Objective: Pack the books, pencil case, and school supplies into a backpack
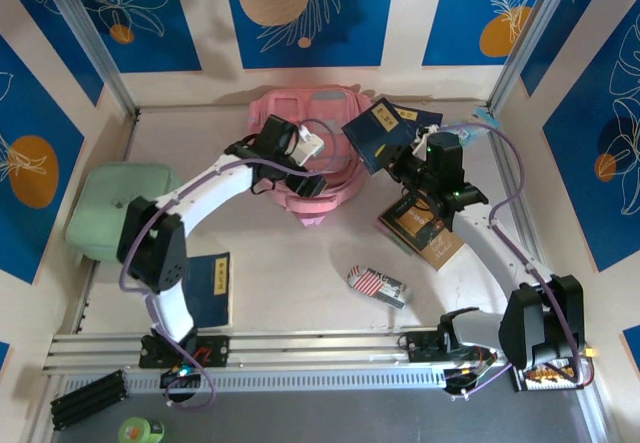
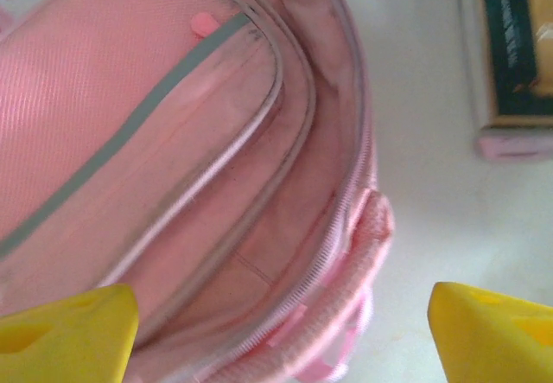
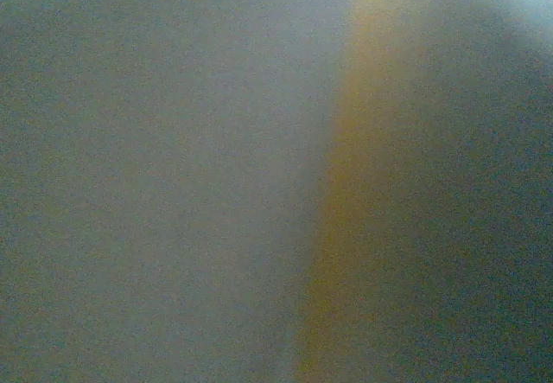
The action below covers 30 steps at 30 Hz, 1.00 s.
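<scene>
A pink backpack lies unzipped at the far middle of the counter. Nothing looks packed yet. The left pincer hovers over its mouth, jaws wide and empty. The right pincer is clamped on a navy book, raised just right of the backpack. Left to pack: a notebook, a striped pencil case and a second book, near left. The left wrist view shows bare pink lining, which the arm hides from above. The right wrist view is too blurred to read.
</scene>
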Each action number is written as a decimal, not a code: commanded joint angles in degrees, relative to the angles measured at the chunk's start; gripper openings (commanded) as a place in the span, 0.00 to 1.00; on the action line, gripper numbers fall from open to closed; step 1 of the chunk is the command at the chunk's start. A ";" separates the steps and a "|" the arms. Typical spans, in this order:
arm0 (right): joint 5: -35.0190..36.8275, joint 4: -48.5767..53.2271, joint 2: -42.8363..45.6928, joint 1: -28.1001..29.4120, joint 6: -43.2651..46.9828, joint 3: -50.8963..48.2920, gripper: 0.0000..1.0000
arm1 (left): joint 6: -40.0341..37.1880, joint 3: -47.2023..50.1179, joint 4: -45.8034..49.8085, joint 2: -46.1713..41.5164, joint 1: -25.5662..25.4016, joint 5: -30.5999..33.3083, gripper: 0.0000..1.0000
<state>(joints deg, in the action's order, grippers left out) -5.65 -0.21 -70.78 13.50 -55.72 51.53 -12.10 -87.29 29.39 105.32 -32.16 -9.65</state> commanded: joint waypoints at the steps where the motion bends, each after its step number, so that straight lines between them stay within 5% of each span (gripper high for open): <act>1: 0.91 1.09 1.76 -0.65 1.52 -0.94 0.04 | -13.54 -7.55 6.60 5.63 0.16 5.74 0.79; 4: 0.75 1.22 2.13 -0.94 1.10 -1.45 0.04 | -16.66 -12.60 7.61 11.03 0.58 9.13 0.69; 18: 1.16 2.86 3.37 -1.99 0.53 -2.52 0.05 | -22.66 -27.72 14.73 25.51 1.58 8.89 0.51; 26: 2.63 4.35 4.73 -2.77 1.07 -2.33 0.04 | -22.94 -28.48 15.17 22.23 1.60 4.94 0.13; 30: 3.84 4.93 7.22 -4.06 2.02 -2.54 0.05 | -21.27 -25.54 12.43 15.97 1.63 1.06 0.02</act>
<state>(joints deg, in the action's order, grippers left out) -3.60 5.65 -66.87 10.31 -55.48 48.95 -34.76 -113.73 42.19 128.57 -31.03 -3.97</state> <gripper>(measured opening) 0.137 0.076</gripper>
